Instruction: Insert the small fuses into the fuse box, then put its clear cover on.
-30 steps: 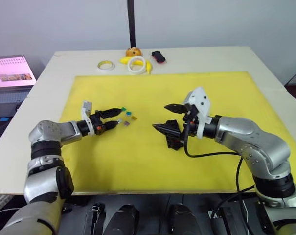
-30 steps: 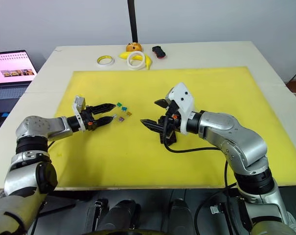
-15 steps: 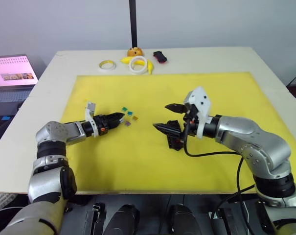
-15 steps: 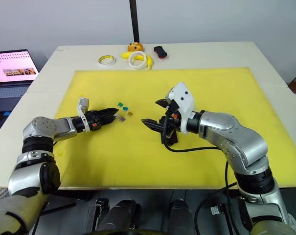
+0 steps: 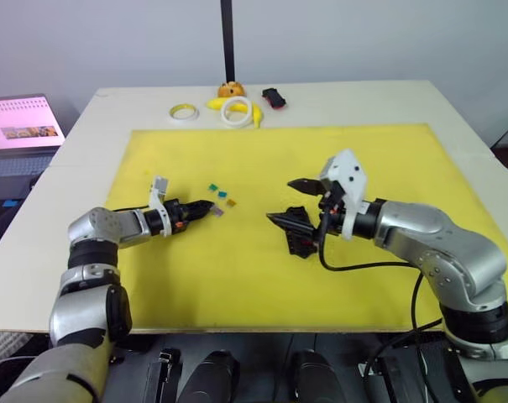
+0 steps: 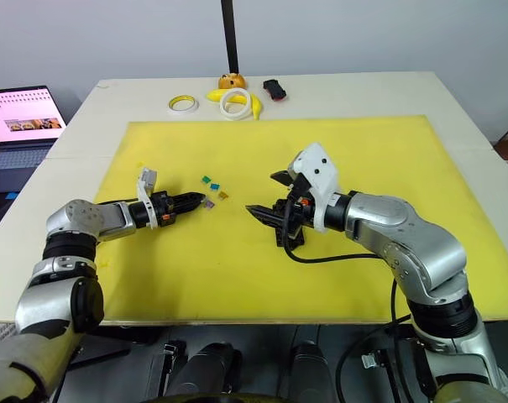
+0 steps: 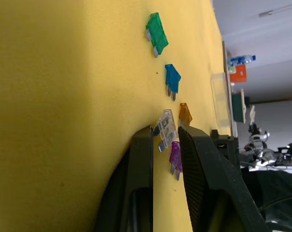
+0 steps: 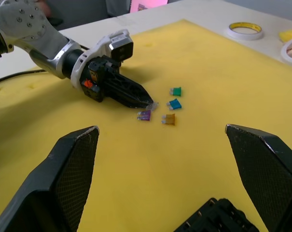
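My left gripper (image 7: 162,137) lies low on the yellow mat (image 5: 237,277), its jaws nearly closed around a clear grey fuse (image 7: 166,130) so I can lift it. 4 more fuses sit just beside it: purple (image 7: 175,157), orange (image 7: 185,114), blue (image 7: 172,78) and green (image 7: 157,32). My right gripper (image 6: 267,195) hovers spread wide over the fuse box (image 8: 218,216), right of the fuses, not touching it. Tape rings (image 5: 235,110) lie far off. Nothing blocks the path between.
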Tool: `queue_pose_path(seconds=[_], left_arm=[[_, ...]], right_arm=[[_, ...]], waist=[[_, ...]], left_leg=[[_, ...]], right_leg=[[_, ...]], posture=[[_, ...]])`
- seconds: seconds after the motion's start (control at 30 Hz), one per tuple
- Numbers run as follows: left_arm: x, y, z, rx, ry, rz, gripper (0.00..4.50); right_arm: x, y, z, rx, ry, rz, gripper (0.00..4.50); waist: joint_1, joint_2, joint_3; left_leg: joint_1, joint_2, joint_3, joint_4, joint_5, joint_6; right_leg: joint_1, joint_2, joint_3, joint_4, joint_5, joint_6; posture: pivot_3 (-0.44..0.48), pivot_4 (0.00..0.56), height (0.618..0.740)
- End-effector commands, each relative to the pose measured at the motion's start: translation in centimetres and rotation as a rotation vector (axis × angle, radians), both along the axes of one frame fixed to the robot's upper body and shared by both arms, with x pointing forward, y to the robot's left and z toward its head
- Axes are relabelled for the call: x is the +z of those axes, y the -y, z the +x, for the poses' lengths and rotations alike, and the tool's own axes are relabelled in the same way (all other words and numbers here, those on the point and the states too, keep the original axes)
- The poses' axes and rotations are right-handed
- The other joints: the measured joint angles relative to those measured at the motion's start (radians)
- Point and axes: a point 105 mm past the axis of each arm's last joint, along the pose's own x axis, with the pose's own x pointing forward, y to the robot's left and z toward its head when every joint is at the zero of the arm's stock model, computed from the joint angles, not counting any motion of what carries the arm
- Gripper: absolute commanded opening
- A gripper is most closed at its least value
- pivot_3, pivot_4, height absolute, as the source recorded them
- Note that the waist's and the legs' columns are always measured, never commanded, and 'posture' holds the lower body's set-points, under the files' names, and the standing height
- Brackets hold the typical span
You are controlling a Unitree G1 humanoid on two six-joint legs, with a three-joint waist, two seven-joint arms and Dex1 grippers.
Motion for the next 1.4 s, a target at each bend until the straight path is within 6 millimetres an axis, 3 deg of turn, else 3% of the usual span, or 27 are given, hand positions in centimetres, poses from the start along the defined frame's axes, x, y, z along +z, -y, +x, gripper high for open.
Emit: queue_pose_path(seconds=[0.03,0.1,0.23,0.37,0.47,0.6,0.73,0.93,1.17,1.2,1.33,1.4], left_arm=[[-3.6,-0.6,-0.8,0.014,-0.094,0.124,0.62],[-3.6,-1.1,-0.5,0.049,-0.091,0.121,0.05],[-2.1,-2.6,0.1,0.106,-0.06,0.076,0.01],[2.9,-4.6,0.2,0.124,0.06,-0.044,0.01],[6.7,-4.5,-0.5,0.069,0.153,-0.125,0.01],[11.3,-1.8,-2.7,-0.107,0.276,-0.188,0.01],[13.4,2.5,-5.2,-0.294,0.393,-0.202,0.01],[14.6,7.2,-6.3,-0.38,0.438,-0.316,0.01],[14.6,8.4,-6.7,-0.372,0.429,-0.407,0.01],[14.7,8.6,-6.8,-0.377,0.429,-0.416,0.0],[14.7,9.1,-7.1,-0.397,0.431,-0.402,0.0],[14.9,8.6,-6.8,-0.389,0.427,-0.418,0.0]], right_arm=[[1.0,0.1,-0.5,0.005,0.05,0.006,4.5],[1.0,0.1,-0.5,0.006,0.05,0.003,4.5],[1.0,0.1,-0.7,0.008,0.051,-0.002,4.5],[1.2,0.5,-0.8,0.006,0.048,0.008,4.5],[1.6,0.6,-1.0,0.008,0.024,0.065,4.5],[3.2,0.4,-1.2,0.032,-0.046,0.256,4.5],[3.9,-0.1,-1.5,0.063,-0.137,0.4,4.5],[4.4,-0.6,-1.6,0.04,-0.238,0.561,4.5],[5.3,-0.9,-2.1,0.035,-0.292,0.672,4.5],[5.3,-1.0,-2.1,0.033,-0.297,0.676,3.89],[5.5,-1.3,-2.0,0.024,-0.32,0.713,2.19],[5.7,-1.2,-1.7,0.014,-0.331,0.736,2.19]], waist=[[0.0,0.001,-0.001],[0.001,0.003,-0.004],[-0.004,0.006,-0.007],[-0.03,0.005,-0.006],[-0.052,0.003,-0.005],[-0.054,0.003,-0.005],[-0.044,0.003,-0.005],[-0.05,0.003,-0.005],[-0.053,0.003,-0.005],[-0.05,0.002,-0.005],[-0.048,0.002,-0.005],[-0.05,0.002,-0.005]], left_leg=[[0.0,0.0,0.0,0.0,0.0,0.0],[0.0,0.0,0.0,0.0,0.0,0.0],[0.002,0.001,0.0,-0.001,0.001,-0.001],[0.001,0.005,0.0,-0.001,0.001,-0.002],[-0.001,0.008,0.0,-0.003,0.001,-0.002],[-0.003,0.008,0.0,-0.005,0.001,-0.001],[-0.003,0.007,-0.002,-0.003,0.0,-0.001],[-0.002,0.007,-0.001,-0.004,0.0,-0.001],[-0.002,0.008,0.001,-0.005,0.0,-0.001],[-0.002,0.008,0.001,-0.005,0.0,-0.001],[-0.002,0.007,0.001,-0.004,0.0,-0.001],[-0.002,0.007,0.001,-0.004,0.0,-0.001]], right_leg=[[0.0,0.0,0.0,0.0,0.0,0.0],[0.0,0.0,0.0,0.0,0.0,0.0],[0.001,0.001,0.0,0.0,0.0,0.0],[0.0,0.004,0.0,0.0,0.0,0.0],[-0.004,0.005,0.0,0.001,0.0,0.0],[-0.005,0.004,0.0,0.001,0.0,-0.001],[-0.003,0.003,0.0,-0.001,0.0,0.0],[-0.003,0.003,0.001,-0.001,0.0,0.0],[-0.005,0.004,0.003,-0.001,0.0,0.0],[-0.004,0.004,0.003,-0.001,0.0,0.0],[-0.004,0.004,0.003,-0.001,0.0,0.0],[-0.004,0.004,0.003,-0.001,0.0,0.0]], posture=[[0.0,0.15,0.74],[0.0,0.15,0.74],[0.0,0.15,0.74],[0.0,0.15,0.74],[0.0,0.15,0.74],[0.0,0.15,0.74],[0.0,0.15,0.74],[0.0,0.15,0.74],[0.0,0.15,0.74],[0.0,0.15,0.74],[0.0,0.15,0.74],[0.0,0.15,0.74]])
